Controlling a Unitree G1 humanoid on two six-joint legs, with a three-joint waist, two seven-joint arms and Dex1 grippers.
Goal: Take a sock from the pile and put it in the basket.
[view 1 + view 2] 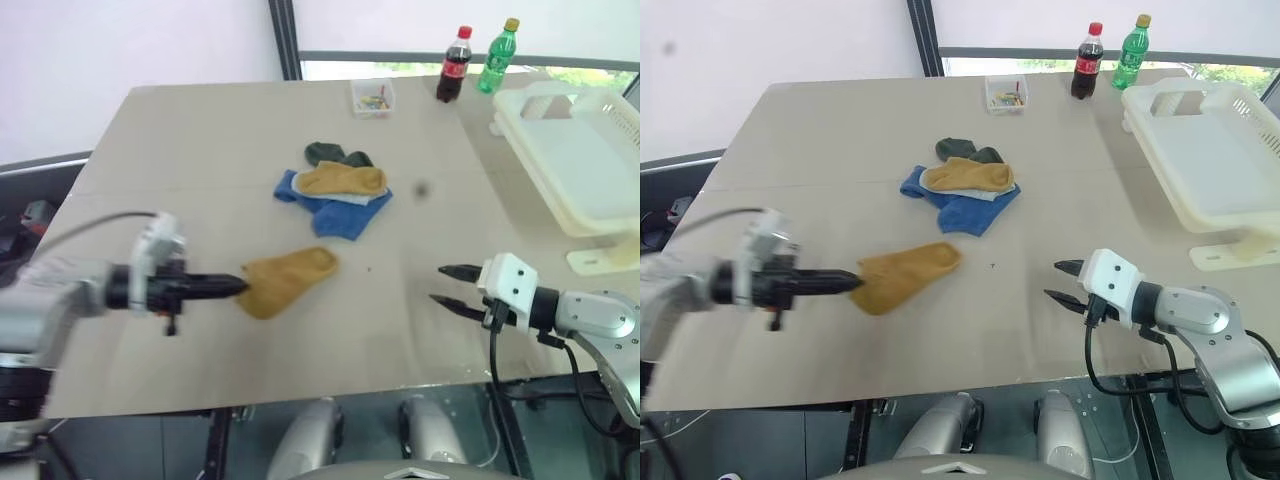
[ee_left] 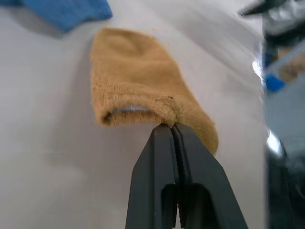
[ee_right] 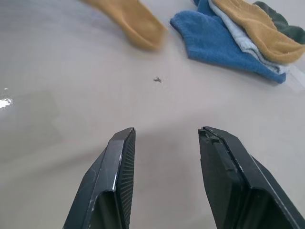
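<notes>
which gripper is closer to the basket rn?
Right. The right gripper hovers open over bare table, in front of the basket on the robot's right. The left gripper is across the table, shut on a mustard sock.

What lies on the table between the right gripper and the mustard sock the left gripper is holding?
Nothing but bare table apart from a tiny dark speck. The head views show an open stretch from the right gripper to the mustard sock, pinched by the left gripper.

You are looking at a cola bottle (image 1: 453, 66) and a green bottle (image 1: 497, 57) standing side by side at the table's (image 1: 200, 180) far edge. A small clear box (image 1: 373, 98) is sitting near them.
</notes>
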